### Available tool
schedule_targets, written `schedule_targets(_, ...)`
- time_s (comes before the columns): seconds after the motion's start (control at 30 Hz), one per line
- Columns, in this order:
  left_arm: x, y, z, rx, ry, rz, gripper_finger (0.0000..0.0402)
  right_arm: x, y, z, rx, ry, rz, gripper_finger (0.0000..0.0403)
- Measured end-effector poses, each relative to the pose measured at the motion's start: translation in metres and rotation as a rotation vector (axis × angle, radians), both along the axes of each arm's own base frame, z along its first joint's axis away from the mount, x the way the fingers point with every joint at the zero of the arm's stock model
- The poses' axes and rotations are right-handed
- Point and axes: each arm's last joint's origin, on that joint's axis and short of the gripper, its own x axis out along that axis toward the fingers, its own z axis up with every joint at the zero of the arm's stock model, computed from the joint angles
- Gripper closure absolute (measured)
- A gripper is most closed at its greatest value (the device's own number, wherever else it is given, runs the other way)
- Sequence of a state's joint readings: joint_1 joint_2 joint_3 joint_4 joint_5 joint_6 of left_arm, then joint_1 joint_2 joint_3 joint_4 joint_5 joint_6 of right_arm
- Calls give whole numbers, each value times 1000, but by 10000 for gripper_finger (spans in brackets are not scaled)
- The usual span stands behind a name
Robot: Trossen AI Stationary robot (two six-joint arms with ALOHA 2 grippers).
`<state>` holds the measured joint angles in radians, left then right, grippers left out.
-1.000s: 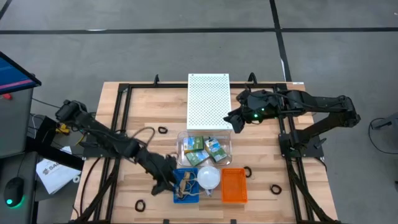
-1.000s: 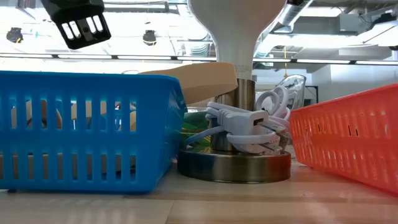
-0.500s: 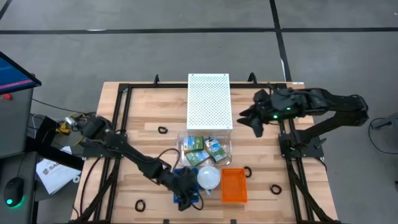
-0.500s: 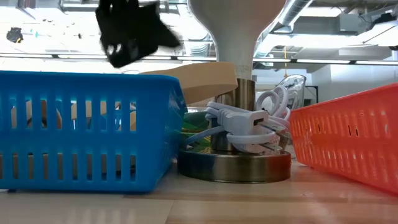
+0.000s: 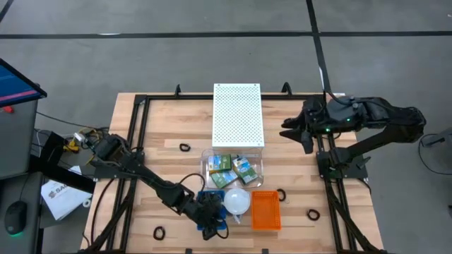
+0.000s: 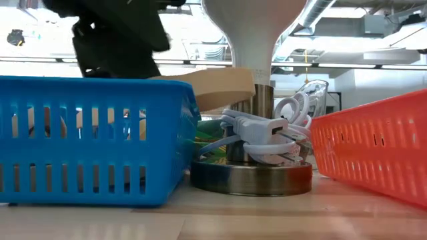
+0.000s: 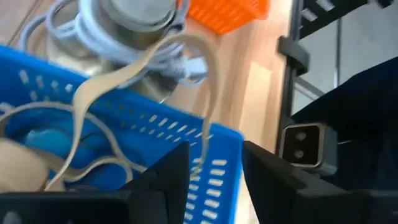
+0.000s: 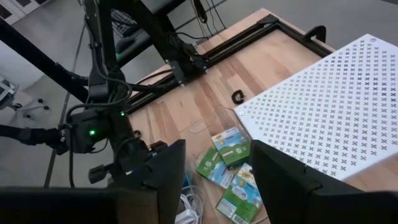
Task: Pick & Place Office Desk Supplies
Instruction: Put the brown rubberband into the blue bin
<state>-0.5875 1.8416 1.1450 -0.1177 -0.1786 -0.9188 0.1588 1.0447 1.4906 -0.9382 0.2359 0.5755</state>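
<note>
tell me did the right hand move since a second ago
Yes. In the high view the right hand has pulled away from the white perforated panel, out toward the table's right edge.

Grey concrete floor [image 5: 176, 56] with dark seam lines around the wooden desk [image 5: 162, 127]. Exposed ceiling ducts [image 6: 347, 20], bright overhead lighting.

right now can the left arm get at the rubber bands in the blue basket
Probably yes. The left gripper is right over the blue basket, its open top leaves the way free, and the wrist view shows the tan rubber bands just ahead of its fingers. The lamp stands beside the basket, not in the way.
</note>
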Motion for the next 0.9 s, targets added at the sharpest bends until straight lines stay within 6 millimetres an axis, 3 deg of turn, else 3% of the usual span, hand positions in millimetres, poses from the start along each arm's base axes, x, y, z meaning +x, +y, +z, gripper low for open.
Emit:
schedule_targets(0.3,-3,2,-4,14,22,1,264,-1,7,0,-9,-1,20,226)
schedule_targets(0.57,1,-1,-21,13,37,-11,283,-1,8,0,-3,-6,-4,226)
schedule_targets(0.67,1,1,-26,0,69,36,309,-1,8,0,2,-6,-7,226)
schedule_targets(0.8,1,4,-22,-35,74,85,384,-1,8,0,3,-3,-8,226)
schedule_targets(0.9,-1,3,-12,-49,46,96,394,-1,8,0,3,-2,-8,226)
